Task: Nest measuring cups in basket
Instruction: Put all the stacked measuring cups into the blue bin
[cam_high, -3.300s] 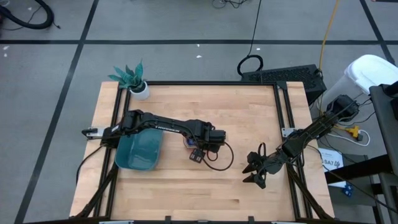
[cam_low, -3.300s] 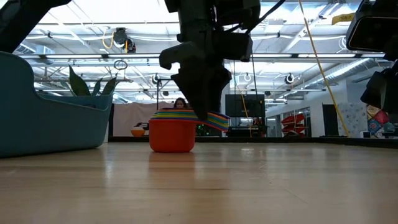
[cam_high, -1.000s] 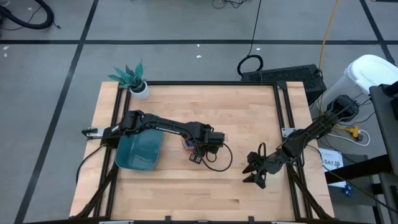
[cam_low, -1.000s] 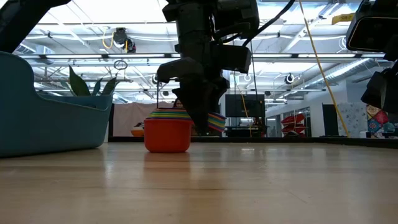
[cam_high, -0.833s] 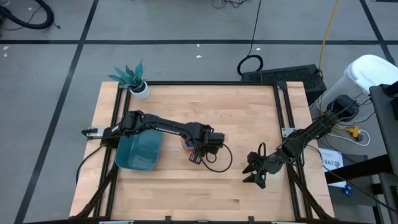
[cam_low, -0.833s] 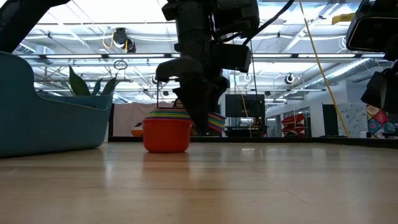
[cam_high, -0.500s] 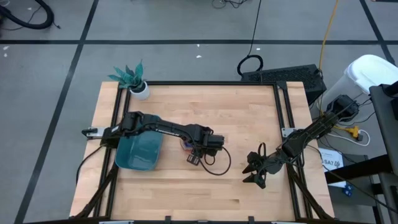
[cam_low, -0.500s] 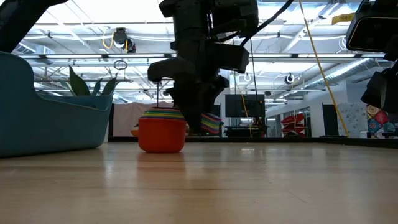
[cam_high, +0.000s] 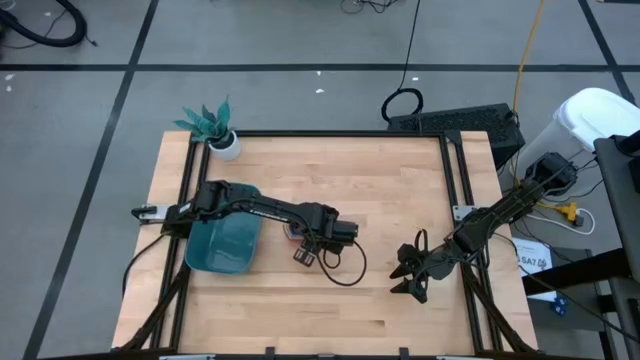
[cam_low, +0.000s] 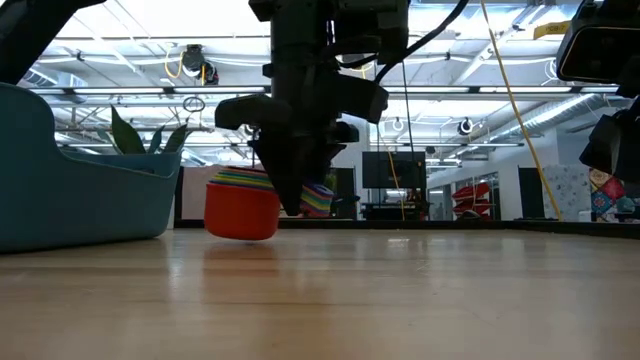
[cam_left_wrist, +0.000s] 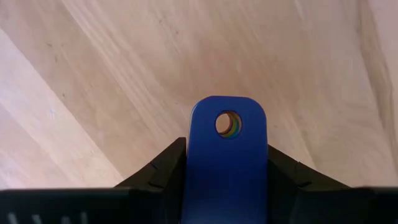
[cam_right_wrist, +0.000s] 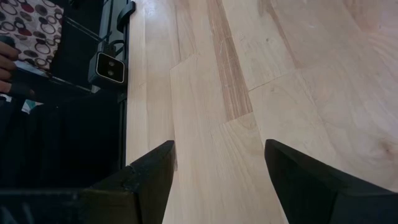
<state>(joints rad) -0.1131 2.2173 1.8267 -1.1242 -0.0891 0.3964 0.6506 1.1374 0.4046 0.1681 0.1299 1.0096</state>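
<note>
The measuring cups (cam_high: 291, 231) sit nested in one stack, the red one (cam_low: 240, 211) outermost, coloured rims showing above it. Their flat handles (cam_low: 320, 198) are stacked too, the dark blue one (cam_left_wrist: 227, 162) on top. My left gripper (cam_high: 303, 240) (cam_low: 293, 190) is shut on these handles, right of the dark teal basket (cam_high: 222, 245) (cam_low: 70, 190). My right gripper (cam_high: 405, 278) (cam_right_wrist: 217, 149) waits open near the table's right edge, touching nothing. My left gripper pinches the stacked handles between its two fingers, one on each side edge of the dark blue handle (cam_left_wrist: 205, 155). The fingers (cam_low: 290, 170) come from above, pointing down, and lie along the handles. The stack hangs tilted beside them, its red base (cam_low: 238, 234) just over the table.
A small white pot with a teal plant (cam_high: 215, 125) stands at the far left corner. Black rails (cam_high: 455, 180) frame the wooden table. Bare wood lies between the two grippers and along the near edge. A person's hand (cam_right_wrist: 7, 59) shows beyond the table.
My left gripper has moved toward the table's left, toward the basket, and has closed on the handles. The cup stack has travelled with it, tipped from upright to tilted and risen slightly off the wood.
</note>
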